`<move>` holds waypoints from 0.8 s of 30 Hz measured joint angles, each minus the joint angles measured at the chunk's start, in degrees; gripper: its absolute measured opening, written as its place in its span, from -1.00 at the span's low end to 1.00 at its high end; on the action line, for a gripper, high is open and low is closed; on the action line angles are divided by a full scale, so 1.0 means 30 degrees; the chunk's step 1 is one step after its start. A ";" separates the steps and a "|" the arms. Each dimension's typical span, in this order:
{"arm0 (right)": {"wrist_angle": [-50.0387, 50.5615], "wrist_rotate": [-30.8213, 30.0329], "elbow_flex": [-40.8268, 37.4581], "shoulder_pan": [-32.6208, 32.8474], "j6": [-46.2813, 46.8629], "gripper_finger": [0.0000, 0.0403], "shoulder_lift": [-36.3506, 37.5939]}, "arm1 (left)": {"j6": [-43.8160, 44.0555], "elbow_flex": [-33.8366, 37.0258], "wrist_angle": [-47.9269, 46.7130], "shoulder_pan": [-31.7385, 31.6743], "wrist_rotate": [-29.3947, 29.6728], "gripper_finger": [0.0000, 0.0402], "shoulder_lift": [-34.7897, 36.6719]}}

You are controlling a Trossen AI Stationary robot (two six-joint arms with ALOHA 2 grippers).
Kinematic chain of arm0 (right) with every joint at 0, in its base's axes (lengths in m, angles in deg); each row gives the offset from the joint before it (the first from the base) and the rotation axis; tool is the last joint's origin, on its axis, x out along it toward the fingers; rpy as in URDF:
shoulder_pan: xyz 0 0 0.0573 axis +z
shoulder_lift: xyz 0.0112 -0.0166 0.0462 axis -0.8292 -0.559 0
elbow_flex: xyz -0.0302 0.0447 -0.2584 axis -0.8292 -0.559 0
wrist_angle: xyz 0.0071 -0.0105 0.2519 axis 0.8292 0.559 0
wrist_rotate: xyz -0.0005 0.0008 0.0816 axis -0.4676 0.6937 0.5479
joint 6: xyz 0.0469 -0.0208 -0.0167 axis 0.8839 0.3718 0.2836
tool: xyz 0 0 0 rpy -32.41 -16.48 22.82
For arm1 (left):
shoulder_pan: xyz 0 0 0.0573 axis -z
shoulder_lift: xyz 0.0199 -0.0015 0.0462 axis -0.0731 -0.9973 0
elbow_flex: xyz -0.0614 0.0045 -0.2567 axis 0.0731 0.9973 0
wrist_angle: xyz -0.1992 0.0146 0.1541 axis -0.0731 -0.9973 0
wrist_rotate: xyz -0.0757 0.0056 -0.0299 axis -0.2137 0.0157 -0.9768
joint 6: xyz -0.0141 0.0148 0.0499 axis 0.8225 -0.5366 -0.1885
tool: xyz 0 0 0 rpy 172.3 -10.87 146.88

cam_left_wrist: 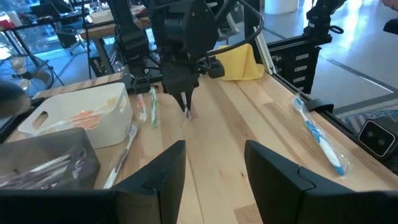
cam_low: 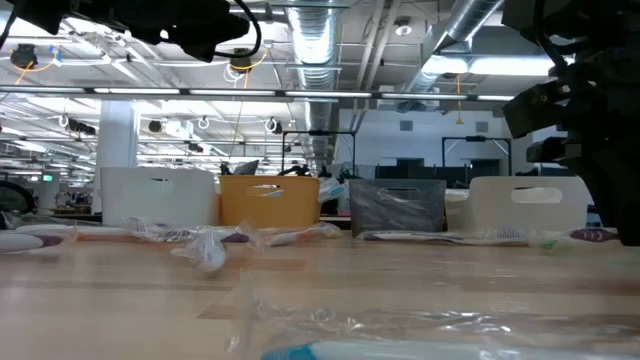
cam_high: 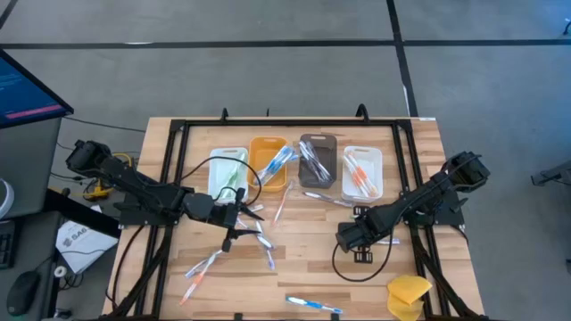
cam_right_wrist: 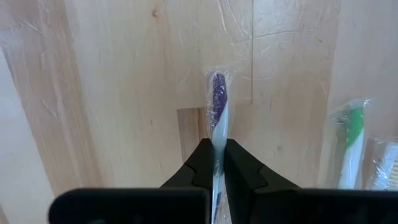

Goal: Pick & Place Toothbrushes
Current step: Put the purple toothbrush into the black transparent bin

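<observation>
No readable brand or label can be made out anywhere, the wrappers are just clear plastic. The right end effector (cam_right_wrist: 216, 163) is pinched shut on a wrapped toothbrush with a purple handle (cam_right_wrist: 217, 102), held low over the wooden tabletop (cam_right_wrist: 124, 74) near the white bin (cam_high: 362, 171); a green-handled toothbrush (cam_right_wrist: 351, 146) is seen just beside it. The left end effector (cam_left_wrist: 214, 171) is spread open with nothing gripped, over the loose toothbrushes (cam_high: 259, 241) scattered mid-tabletop. More are already sorted into the orange bin (cam_high: 268, 163) and grey bin (cam_high: 318, 160). A blue toothbrush (cam_high: 312, 305) is left near the front edge, a yellow sponge (cam_high: 408, 295) nearby.
</observation>
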 joint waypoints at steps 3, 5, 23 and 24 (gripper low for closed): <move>0.0147 0.0004 0.0436 -0.0051 -0.0092 -0.96 0.0000 | -0.0066 0.0000 0.0075 0.0000 0.0007 -0.21 0.0000; 0.0248 0.0000 0.0822 -0.0051 -0.0439 -0.96 0.0000 | -0.0052 0.0000 0.0075 0.0000 0.0004 -0.21 0.0000; 0.2042 -0.2984 0.5849 -0.1264 -0.5320 -0.96 0.0029 | -0.0044 0.0000 0.0075 0.0000 0.0000 -0.21 0.0000; 0.2041 -0.3010 0.6020 -0.1530 -0.5745 -0.96 0.0029 | -0.0044 0.0000 0.0075 -0.0004 0.0000 -0.21 0.0000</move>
